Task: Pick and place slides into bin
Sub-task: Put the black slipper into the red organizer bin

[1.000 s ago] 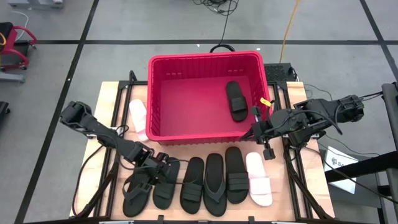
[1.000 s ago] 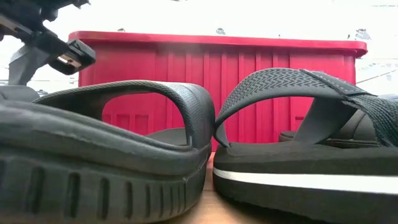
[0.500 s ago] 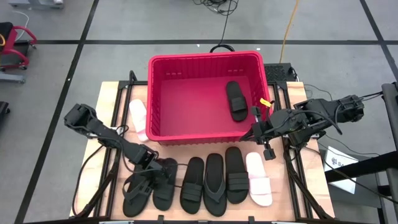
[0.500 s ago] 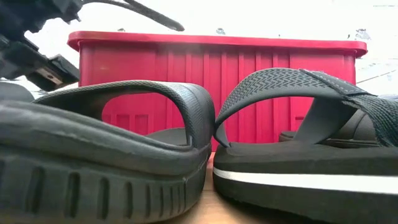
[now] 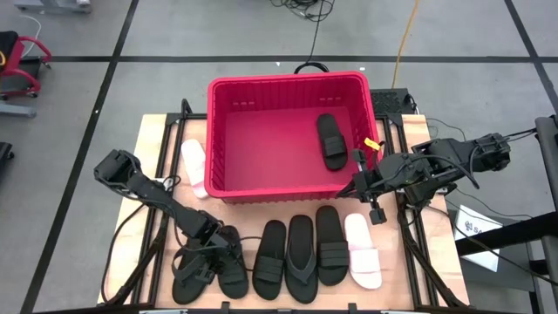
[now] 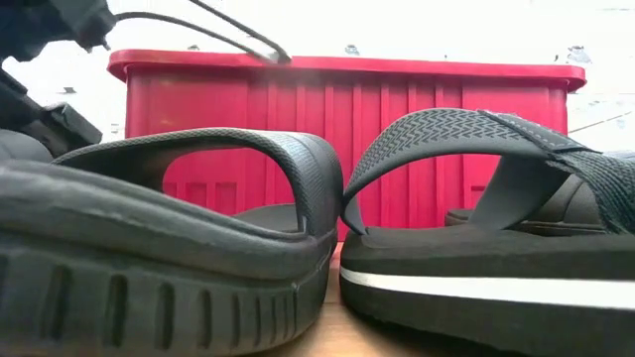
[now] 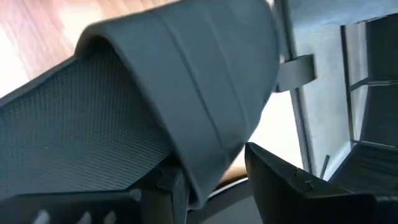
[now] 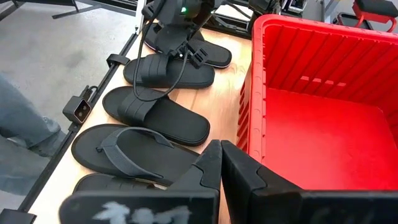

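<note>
The red bin [image 5: 288, 187] stands at the table's far middle with one black slide [image 5: 331, 139] lying in it. Several slides lie in a row along the near edge: a black flip-flop [image 5: 193, 275], black slides [image 5: 232, 269] [image 5: 270, 253] [image 5: 331, 244], another flip-flop [image 5: 301, 257], another black slide and a pale pink one [image 5: 362, 251]. A second pink slide [image 5: 193, 167] lies left of the bin. My left gripper [image 5: 214, 242] is open and low over the second slide from the left, its fingers on either side of the strap [image 7: 186, 93]. My right gripper [image 5: 362, 179] is shut and empty by the bin's near right corner. My left gripper has one finger [image 7: 158, 193] under the black slide's wide strap, at the strap's edge [image 7: 202, 180], and the other finger [image 7: 280, 180] outside it with a bright gap between. Whether the fingers touch the strap, I cannot tell. The slide lies flat on the table.
The bin's near wall [image 6: 347, 149] stands close behind the row of slides. A person's leg [image 8: 25, 124] shows beside the table. Cables run off the table's far side, and bare wood shows between the bin and the slides.
My left gripper has moved toward the table's near edge and lower, onto the second slide from the left. In the low view it has drawn off to the left. My right arm has kept still.
</note>
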{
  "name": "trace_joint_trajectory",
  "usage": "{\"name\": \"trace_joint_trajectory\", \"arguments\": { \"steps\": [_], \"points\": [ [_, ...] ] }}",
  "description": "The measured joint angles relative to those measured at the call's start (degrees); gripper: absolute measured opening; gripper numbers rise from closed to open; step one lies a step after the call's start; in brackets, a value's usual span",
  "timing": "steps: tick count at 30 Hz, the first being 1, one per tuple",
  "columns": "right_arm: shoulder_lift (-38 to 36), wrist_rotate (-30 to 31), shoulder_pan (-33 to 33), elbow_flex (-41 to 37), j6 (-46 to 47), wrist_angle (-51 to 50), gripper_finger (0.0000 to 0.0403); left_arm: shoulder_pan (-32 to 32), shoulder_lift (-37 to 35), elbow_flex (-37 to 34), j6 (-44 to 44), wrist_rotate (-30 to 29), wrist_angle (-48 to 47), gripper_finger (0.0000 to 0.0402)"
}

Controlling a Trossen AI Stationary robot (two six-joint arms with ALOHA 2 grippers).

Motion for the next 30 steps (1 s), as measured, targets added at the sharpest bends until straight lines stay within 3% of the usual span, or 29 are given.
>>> {"name": "trace_joint_trajectory", "arguments": {
  "steps": [8,17,30],
  "points": [
    [0.0,0.1,0.0,0.0,-1.2,0.0,0.0,-0.1,-0.1,0.0,-2.6,-0.3,1.6,0.0131],
    [0.0,0.2,0.0,0.0,-1.3,0.0,0.0,-0.1,-0.1,0.0,-3.6,-1.1,4.5,0.0011],
    [0.0,0.2,0.0,0.0,-1.3,0.1,0.0,1.1,-4.3,0.0,-6.9,1.1,3.0,0.0002]
  ]
}}
